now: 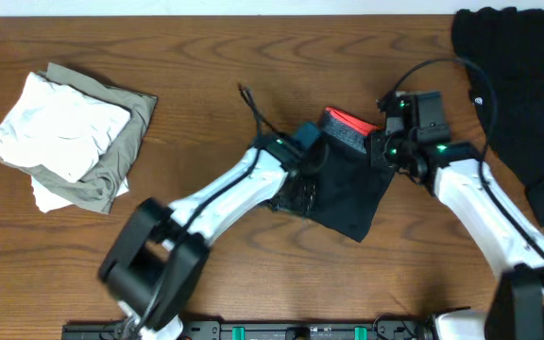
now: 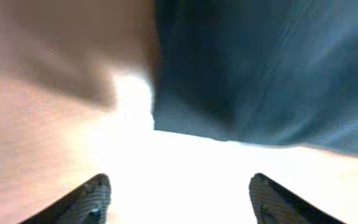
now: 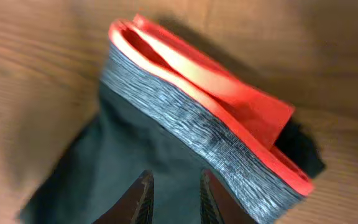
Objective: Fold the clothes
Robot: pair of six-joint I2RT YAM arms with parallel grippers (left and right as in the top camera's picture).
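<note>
The leggings [image 1: 348, 194] lie bunched in the middle of the counter [image 1: 206, 57], between the 2 arms. The waistband [image 1: 348, 127] of grey knit with a coral-red lip sits at the end farthest from the robot. From the overhead view the bundle's long axis runs roughly from that far end toward the robot, narrowing to a corner at the near end. The waistband itself lies across that axis at a slant. The left pincer [image 2: 182, 199] has its fingers wide apart, low over bare wood, with the dark fabric edge just ahead of it and nothing between the tips. The right pincer [image 3: 174, 199] hangs over the dark cloth just below the waistband, its fingers drawn close with only a narrow gap. I cannot tell whether they nip a fold or merely hover over it. The main risk, as I judge it, is an uneven fold. If only 1 side has cloth when the arms move, the bundle would twist and the waistband would swing off line. A thin pinch on slippery knit could also slide out mid-lift and drop the layers in a heap. The left view is blurred, so its aim at the hem is uncertain, and it may close on wood. More black garments [image 1: 513, 85] wait at the far right corner, well apart. A white-and-olive pile [image 1: 69, 142] sits at the left.
</note>
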